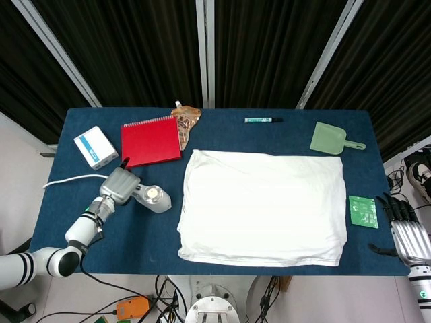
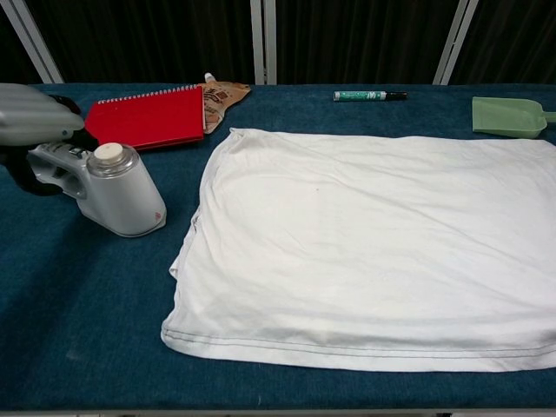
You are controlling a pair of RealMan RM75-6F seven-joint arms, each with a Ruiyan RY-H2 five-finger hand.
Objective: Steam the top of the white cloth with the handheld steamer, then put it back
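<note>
The white handheld steamer (image 1: 155, 198) (image 2: 119, 193) stands on the blue table (image 1: 135, 235), just left of the cloth. My left hand (image 1: 119, 183) (image 2: 33, 127) lies over its handle at the rear, with fingers curled down around it. A white cloth (image 1: 266, 205) (image 2: 373, 243) is spread flat across the middle and right of the table. At the table's right edge, my right hand (image 1: 407, 235) stays low with its fingers apart, holding nothing; the chest view does not show it.
Behind the steamer lie a red spiral notebook (image 1: 151, 140) (image 2: 143, 120), a white box (image 1: 95, 147) and a snack pouch (image 1: 186, 121). A green marker (image 1: 262, 120), a green scoop (image 1: 331, 138) and a green packet (image 1: 363, 211) border the cloth. The steamer's white cord (image 1: 67, 180) trails left.
</note>
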